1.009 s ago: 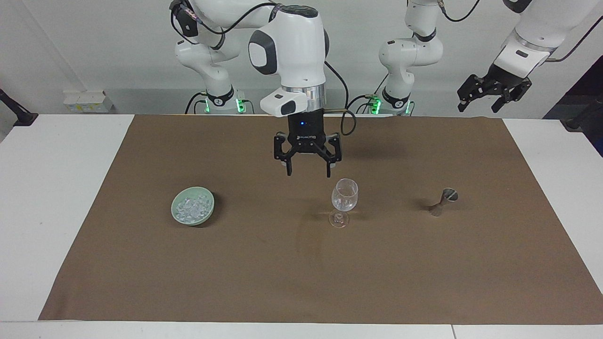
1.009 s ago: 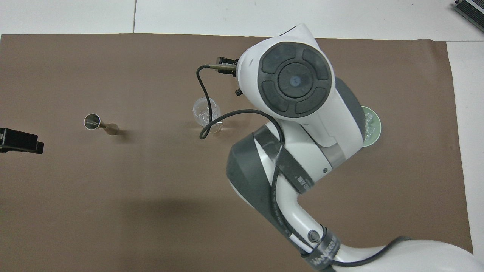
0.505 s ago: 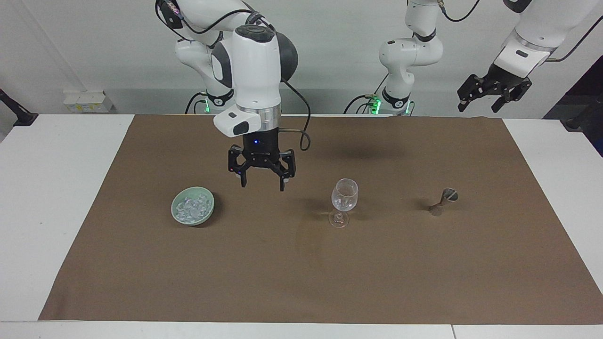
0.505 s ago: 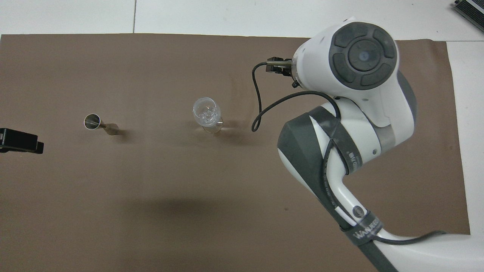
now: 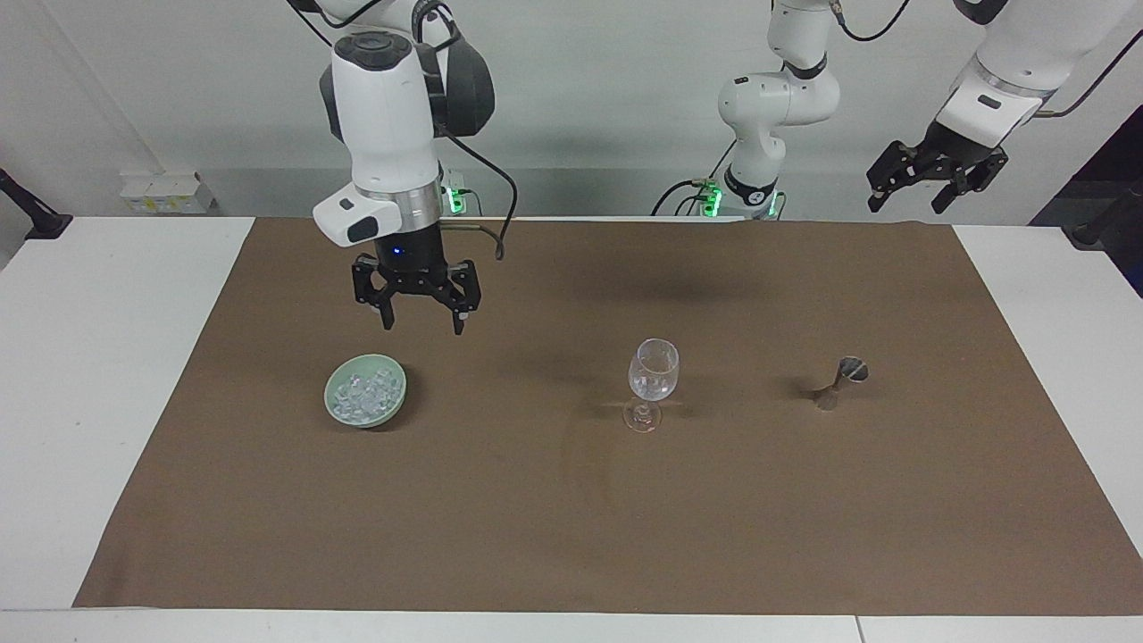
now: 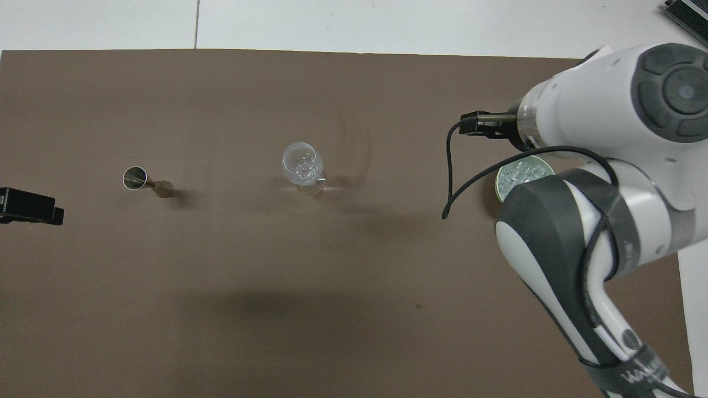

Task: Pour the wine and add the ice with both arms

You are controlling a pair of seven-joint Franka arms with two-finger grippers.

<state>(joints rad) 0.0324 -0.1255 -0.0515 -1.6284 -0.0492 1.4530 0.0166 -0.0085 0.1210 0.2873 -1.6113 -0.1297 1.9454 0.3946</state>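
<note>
beside the bowl (image 5: 332, 400) now, the right gripper (image 5: 420, 326), seemingly empty, has left the glass (image 5: 653, 375).

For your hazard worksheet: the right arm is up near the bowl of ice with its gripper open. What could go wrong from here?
1. The ice lumps are small and glassy; the open right gripper may drop one on the way to the wine glass.
2. The glass is tall on a thin stem; a low pass could tip it.
3. Pressing down could shift the green bowl.
</note>
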